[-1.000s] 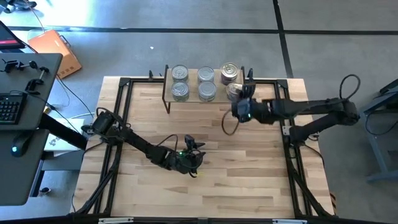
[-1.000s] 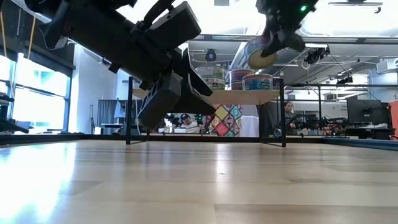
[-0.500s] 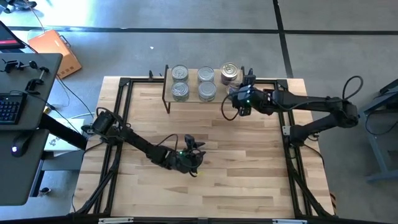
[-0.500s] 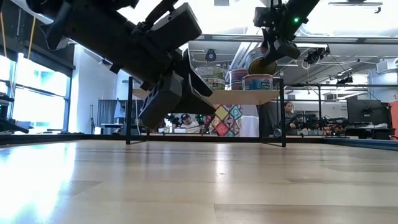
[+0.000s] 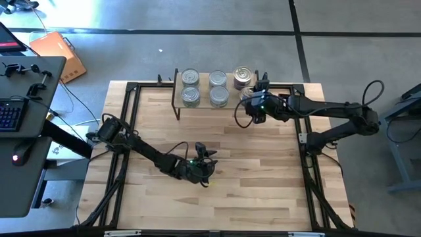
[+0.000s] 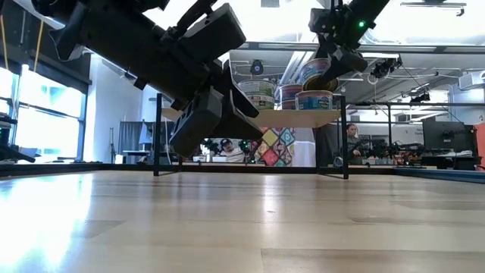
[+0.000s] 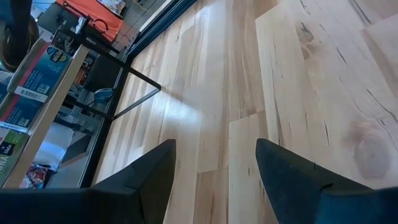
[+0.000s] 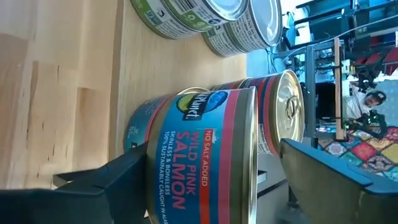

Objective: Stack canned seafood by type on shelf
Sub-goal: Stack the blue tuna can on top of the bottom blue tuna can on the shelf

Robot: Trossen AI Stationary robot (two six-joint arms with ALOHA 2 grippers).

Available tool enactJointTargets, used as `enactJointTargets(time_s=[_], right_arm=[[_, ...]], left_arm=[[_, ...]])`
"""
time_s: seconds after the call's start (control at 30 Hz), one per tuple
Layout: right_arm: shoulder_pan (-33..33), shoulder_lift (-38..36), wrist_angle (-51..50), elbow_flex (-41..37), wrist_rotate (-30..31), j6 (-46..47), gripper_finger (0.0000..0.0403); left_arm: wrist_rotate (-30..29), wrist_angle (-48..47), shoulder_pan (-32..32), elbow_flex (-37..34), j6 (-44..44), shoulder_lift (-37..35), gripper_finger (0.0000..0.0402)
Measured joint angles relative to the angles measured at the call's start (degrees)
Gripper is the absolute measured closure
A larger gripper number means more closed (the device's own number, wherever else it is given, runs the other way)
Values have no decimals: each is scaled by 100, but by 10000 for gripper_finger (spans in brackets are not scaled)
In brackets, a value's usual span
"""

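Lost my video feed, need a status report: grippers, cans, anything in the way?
Right gripper at shelf right end, jaws around salmon can, above another. Left gripper open, idle mid-table. Nothing in the way.

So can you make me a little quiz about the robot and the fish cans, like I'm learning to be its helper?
1. True or false: the left gripper is holding a can.
2. What does the label say on the can between the right gripper's fingers? A) tuna B) salmon C) sardines
3. Fill in: the right gripper is at the ____ end of the shelf, seen from above.

Key: 1. False; it hangs open above bare table. 2. B. 3. Right, where that can sits on a lower can.
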Motion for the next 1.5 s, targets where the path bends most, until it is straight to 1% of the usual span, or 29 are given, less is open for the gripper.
enactJointTargets(time_s=[0.1,0.27,0.4,0.67,1.0,1.1,1.2,1.3,1.5], right_arm=[[0,0,5,0,-50,-37,78],[0,0,-8,0,-540,-38,78],[1,0,82,0,-557,-106,78],[0,0,543,2,-359,-328,78],[0,2,477,2,-560,-311,78],[0,2,208,3,-811,-288,83],[2,4,-16,3,-924,-188,90],[0,4,-44,2,-915,-171,96],[0,4,95,4,-711,-257,98]], left_arm=[[0,0,0,1,-17,0,188],[168,2,0,2,-48,0,188],[260,2,0,2,-89,2,188],[260,2,2,4,-91,2,188],[259,2,2,4,-90,2,188],[260,2,2,4,-90,2,188],[259,2,2,4,-90,2,188],[258,2,4,4,-90,2,188],[258,2,7,4,-90,2,188]])
